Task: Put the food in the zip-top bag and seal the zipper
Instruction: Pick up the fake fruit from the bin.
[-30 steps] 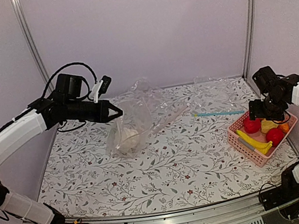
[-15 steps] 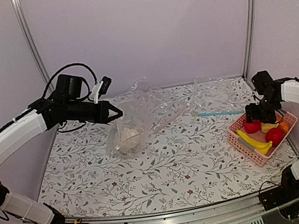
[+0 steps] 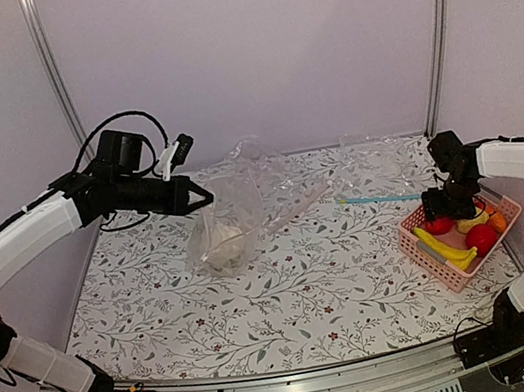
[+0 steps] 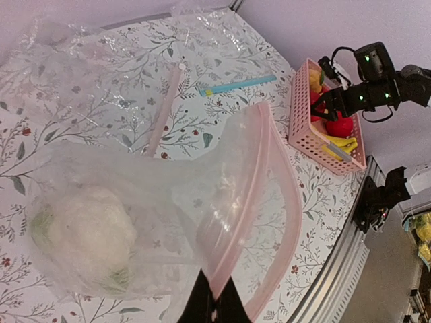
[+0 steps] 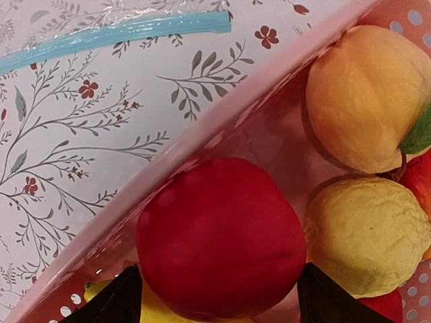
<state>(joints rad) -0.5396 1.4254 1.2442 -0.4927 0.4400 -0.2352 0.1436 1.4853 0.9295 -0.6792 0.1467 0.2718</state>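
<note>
My left gripper (image 3: 209, 197) (image 4: 217, 303) is shut on the mouth edge of the zip-top bag (image 3: 230, 217) (image 4: 168, 188) and holds it up, open. The zipper strip (image 4: 249, 202) looks faintly pink. A white cauliflower (image 3: 222, 245) (image 4: 84, 225) lies inside the bag on the table. My right gripper (image 3: 437, 211) (image 5: 225, 289) is open, low in the pink basket (image 3: 430, 258) (image 5: 202, 145), one finger on each side of a red round fruit (image 3: 440, 224) (image 5: 219, 235). A lemon (image 5: 367, 235), an orange fruit (image 5: 363, 94), a banana (image 3: 446, 250) and another red fruit (image 3: 482, 237) lie beside it.
A second clear bag with a teal strip (image 3: 384, 198) (image 5: 114, 33) lies just left of the basket. More crumpled clear plastic (image 3: 268, 170) (image 4: 67, 60) lies at the back of the flowered table. Booth walls stand close on both sides.
My right gripper has moved down and left into the basket, onto the red round fruit. My left gripper and the bag have stayed still.
</note>
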